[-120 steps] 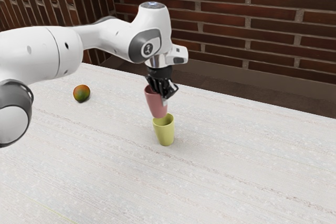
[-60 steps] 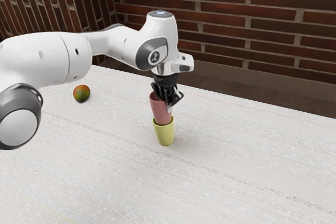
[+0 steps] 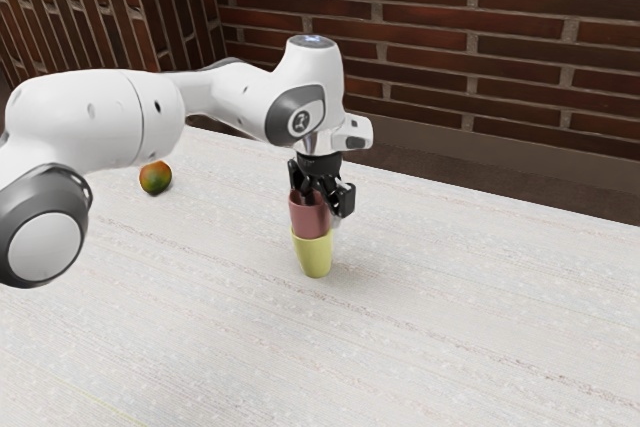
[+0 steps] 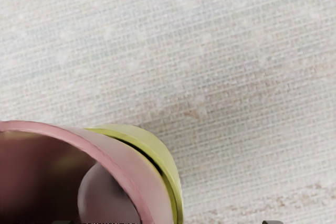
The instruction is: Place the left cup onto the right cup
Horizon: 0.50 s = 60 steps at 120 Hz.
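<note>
Two cups sit stacked right under my claw (image 3: 321, 202), pink cup (image 3: 305, 216) upright in yellow cup (image 3: 314, 255); I can't tell if it's holding.

The pink cup (image 3: 308, 215) is showing a plain dusty rose on its outside. In the wrist view its inside is looking a darker, brownish rose. The yellow-green cup (image 3: 314, 257) at six o'clock of it is wearing one flat lime tone with no pattern. The table (image 3: 450, 327) is showing off-white in a fine woven grain, with faint beige and pale grey streaks running across it. The tool (image 3: 325, 202) is showing black. The arm (image 3: 100, 127) is gleaming white with grey joint caps. At about nine o'clock of the cups, a small fruit (image 3: 154, 178) is blending green into orange-red. At twelve o'clock, the brick wall (image 3: 480, 37) is showing dark red-brown bricks in staggered rows with thin grey mortar lines.
</note>
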Each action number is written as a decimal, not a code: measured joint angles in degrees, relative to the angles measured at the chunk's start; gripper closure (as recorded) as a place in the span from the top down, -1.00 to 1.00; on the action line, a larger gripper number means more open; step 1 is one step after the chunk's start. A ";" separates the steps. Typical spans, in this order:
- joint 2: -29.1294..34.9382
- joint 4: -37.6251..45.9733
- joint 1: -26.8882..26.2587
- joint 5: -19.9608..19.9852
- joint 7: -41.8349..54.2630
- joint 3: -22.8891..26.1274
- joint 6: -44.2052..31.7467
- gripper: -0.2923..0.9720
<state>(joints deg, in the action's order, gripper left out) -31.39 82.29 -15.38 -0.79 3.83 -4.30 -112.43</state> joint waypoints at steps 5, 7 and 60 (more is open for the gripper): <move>0.95 0.02 0.00 -0.02 0.03 0.02 -0.01 0.25; 1.28 0.04 0.00 -0.02 0.04 0.02 0.00 0.27; 15.70 5.93 2.68 0.59 0.65 0.17 5.88 0.50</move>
<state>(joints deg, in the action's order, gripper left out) -15.69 88.22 -12.71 -0.20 4.47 -4.13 -106.55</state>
